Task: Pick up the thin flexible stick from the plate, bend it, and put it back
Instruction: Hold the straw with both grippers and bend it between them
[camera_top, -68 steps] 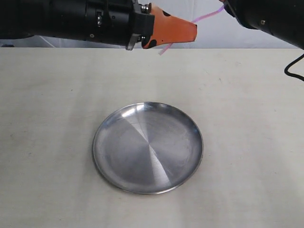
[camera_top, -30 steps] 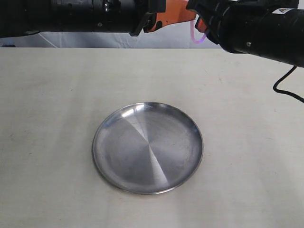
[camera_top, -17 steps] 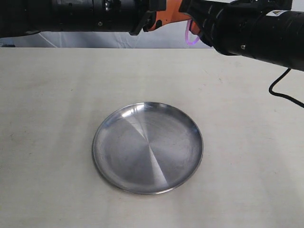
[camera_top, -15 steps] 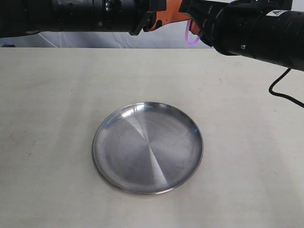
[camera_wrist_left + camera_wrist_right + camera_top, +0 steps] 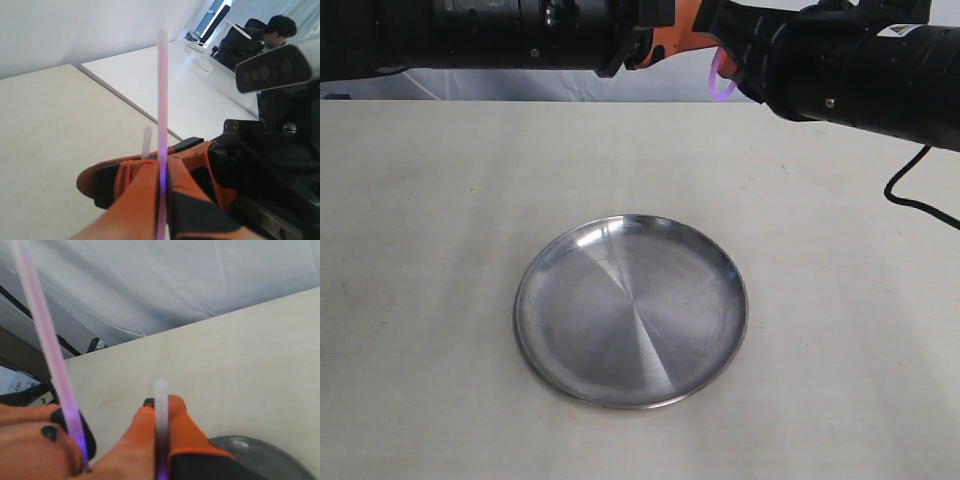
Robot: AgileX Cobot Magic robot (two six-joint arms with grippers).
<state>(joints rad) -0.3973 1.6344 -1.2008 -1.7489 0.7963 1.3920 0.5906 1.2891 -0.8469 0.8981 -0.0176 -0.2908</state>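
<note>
Both grippers meet high above the table's far edge. The thin flexible stick point(image 5: 719, 82), pink to purple, hangs between them as a tight loop. My left gripper point(image 5: 705, 40) is shut on one end of the stick point(image 5: 162, 105), which runs up between its orange fingers. My right gripper point(image 5: 727, 58) is shut on the other end of the stick point(image 5: 161, 412), whose pale tip pokes past its fingers. The steel plate point(image 5: 545, 345) lies bare on the table below, nearer the camera than both grippers. A dark part of the plate's rim point(image 5: 280, 454) shows in the right wrist view.
The beige tabletop point(image 5: 420, 250) stretches all round the plate. A black cable point(image 5: 912, 185) from the right arm hangs over the table's right side. White curtain point(image 5: 150, 280) lies behind the table. A seated person point(image 5: 255, 37) is far off at another desk.
The two grippers have come together from apart, and the once nearly straight stick now curves into a narrow loop. In the last second the right arm barely moved, and the loop kept its shape.
</note>
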